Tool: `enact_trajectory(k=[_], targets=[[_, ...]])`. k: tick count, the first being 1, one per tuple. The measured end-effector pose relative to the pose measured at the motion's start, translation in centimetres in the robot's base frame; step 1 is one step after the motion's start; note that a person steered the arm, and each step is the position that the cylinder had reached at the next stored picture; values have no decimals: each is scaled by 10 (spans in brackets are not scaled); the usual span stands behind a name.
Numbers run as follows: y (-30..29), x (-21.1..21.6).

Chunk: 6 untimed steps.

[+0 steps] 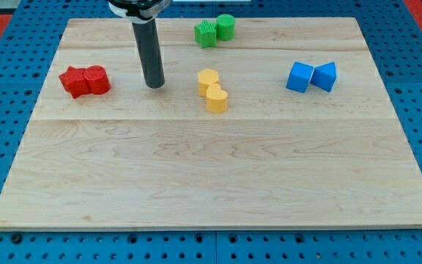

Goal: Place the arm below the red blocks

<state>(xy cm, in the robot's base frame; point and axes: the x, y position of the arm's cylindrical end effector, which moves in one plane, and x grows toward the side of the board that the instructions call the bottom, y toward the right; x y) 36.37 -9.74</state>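
Note:
Two red blocks sit touching at the view's left: a star-like red block (73, 81) and a red cylinder (97, 79). My tip (154, 84) rests on the board to the right of the red cylinder, about level with both red blocks and apart from them. The dark rod rises from it toward the view's top.
Two yellow blocks (212, 90) lie right of my tip near the middle. Two green blocks (215, 31) sit at the view's top. A blue cube (300, 77) and a blue wedge-like block (324, 76) sit at the right. The wooden board (211, 183) ends in blue pegboard.

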Motion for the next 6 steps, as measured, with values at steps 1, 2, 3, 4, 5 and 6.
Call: enact_trajectory(k=[1, 2, 3, 4, 5, 6], targets=[[4, 3], [21, 49], [-9, 89], [-74, 102], [-95, 102], [-122, 102]])
